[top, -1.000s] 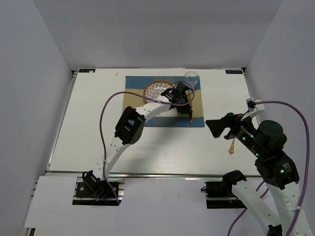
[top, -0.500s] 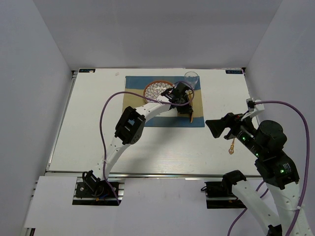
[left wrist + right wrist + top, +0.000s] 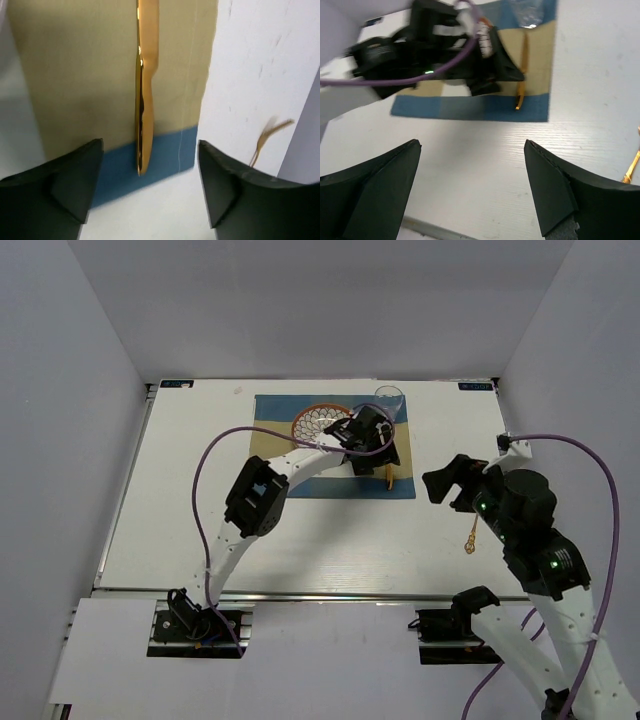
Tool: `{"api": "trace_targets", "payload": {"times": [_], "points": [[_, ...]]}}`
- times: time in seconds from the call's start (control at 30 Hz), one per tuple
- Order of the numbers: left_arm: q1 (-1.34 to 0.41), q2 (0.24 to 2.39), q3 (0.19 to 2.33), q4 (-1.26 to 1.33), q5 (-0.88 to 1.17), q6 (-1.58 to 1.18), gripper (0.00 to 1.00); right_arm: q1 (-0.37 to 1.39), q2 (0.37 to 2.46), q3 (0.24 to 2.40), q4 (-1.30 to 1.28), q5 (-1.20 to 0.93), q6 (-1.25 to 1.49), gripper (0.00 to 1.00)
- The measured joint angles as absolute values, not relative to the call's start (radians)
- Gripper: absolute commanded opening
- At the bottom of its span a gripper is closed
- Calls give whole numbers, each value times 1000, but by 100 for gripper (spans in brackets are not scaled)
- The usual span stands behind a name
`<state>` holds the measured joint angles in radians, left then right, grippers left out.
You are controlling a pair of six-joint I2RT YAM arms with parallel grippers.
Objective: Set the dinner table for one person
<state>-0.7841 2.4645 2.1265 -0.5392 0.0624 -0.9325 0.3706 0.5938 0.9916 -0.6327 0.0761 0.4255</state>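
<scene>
My left pincer point(image 3: 150, 150) just sprang wide, leaving the gold knife point(image 3: 145, 75) by the placemat's point(image 3: 75, 75) right edge. My right pincer point(image 3: 472, 145) gapes empty, and the fork point(image 3: 469, 540) remains.

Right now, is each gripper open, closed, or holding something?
Left gripper: open, holding nothing; the gold utensil lies on the placemat between its fingers.
Right gripper: open, holding nothing.
</scene>
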Motion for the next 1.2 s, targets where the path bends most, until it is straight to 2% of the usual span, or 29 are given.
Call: {"api": "trace_targets", "payload": {"times": [0.07, 0.2, 0.5, 0.63, 0.9, 1.2], "points": [[-787, 2370, 2032, -548, 37, -925, 98, 370, 611, 959, -631, 154, 463, 89], [-789, 2120, 1811, -567, -3, -906, 98, 364, 665, 876, -597, 275, 517, 89], [-770, 1489, 1221, -585, -154, -860, 98, 210, 1141, 798, -502, 329, 534, 89], [-748, 1308, 1031, -664, -216, -795, 98, 90, 1250, 842, -501, 304, 513, 89], [-744, 1176, 963, -792, -319, -705, 98, -112, 1347, 884, -467, 210, 442, 89], [-744, 967, 882, -769, -331, -699, 98, -187, 1549, 909, -443, 133, 385, 89]]}}
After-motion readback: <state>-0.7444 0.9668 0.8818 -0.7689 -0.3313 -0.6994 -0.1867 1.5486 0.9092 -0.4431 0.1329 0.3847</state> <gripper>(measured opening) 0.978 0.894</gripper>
